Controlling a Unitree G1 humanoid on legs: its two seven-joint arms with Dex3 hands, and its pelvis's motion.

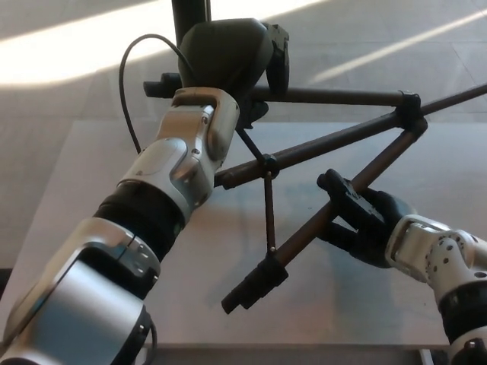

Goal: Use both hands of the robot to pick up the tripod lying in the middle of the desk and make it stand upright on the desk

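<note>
Reaching up from the lower left, the left hand [228, 65] is clamped around one leg of the tripod [319, 148] toward its foot end, near the top of the view. From that hand this leg runs roughly level toward the right, the other legs splaying out above the desk [91, 190]. One leg slants down and left of the right hand [361, 220], whose dark fingers [342, 194] close around its middle.
</note>
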